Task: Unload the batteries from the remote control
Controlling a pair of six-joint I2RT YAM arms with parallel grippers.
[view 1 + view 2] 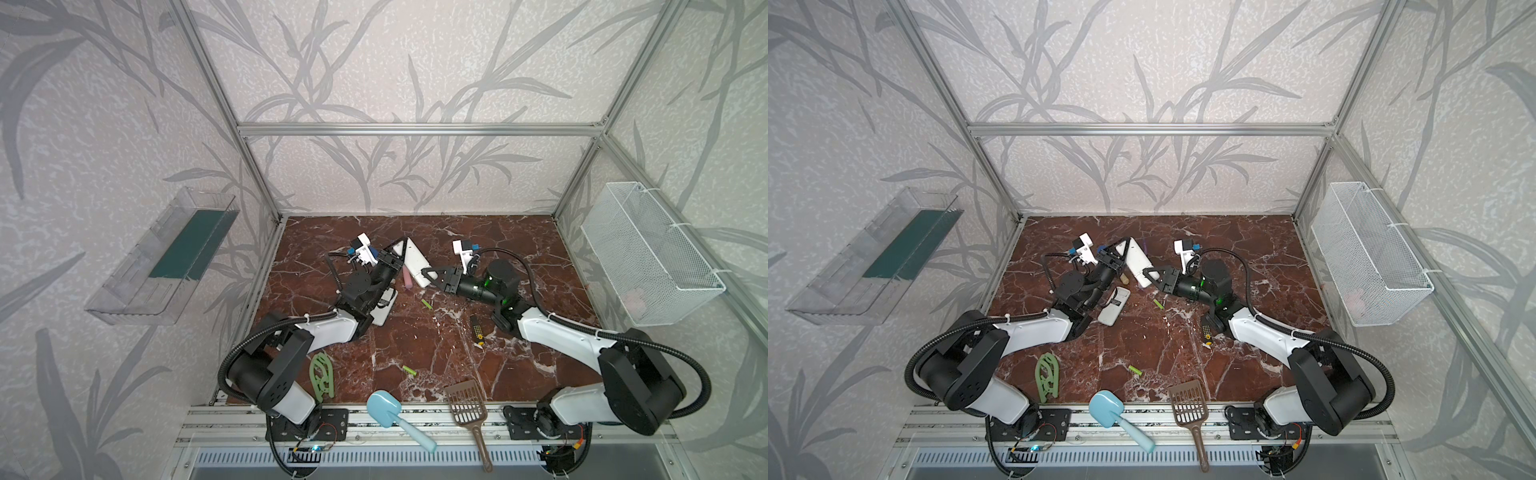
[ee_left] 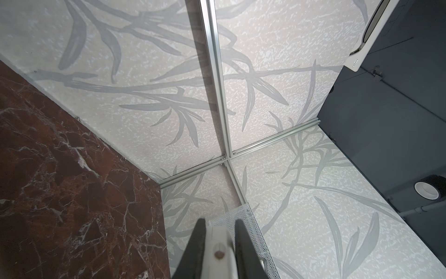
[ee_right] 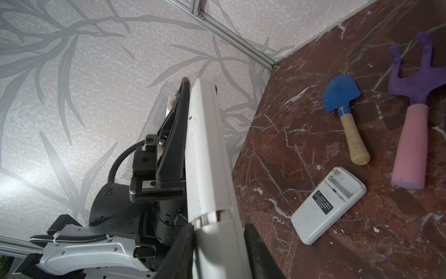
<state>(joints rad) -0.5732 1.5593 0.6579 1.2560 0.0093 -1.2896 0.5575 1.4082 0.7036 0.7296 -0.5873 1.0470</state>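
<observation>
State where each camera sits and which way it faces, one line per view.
Top views: high over the front edge, looking down at the marble table; left gripper, right gripper and their arms show.
Left wrist: on the left arm, looking along its fingers past the held remote to a frame corner.
Right wrist: on the right arm, looking along the held remote toward the left gripper; its own fingers flank it.
Shared: both wrist views show the held remote.
</observation>
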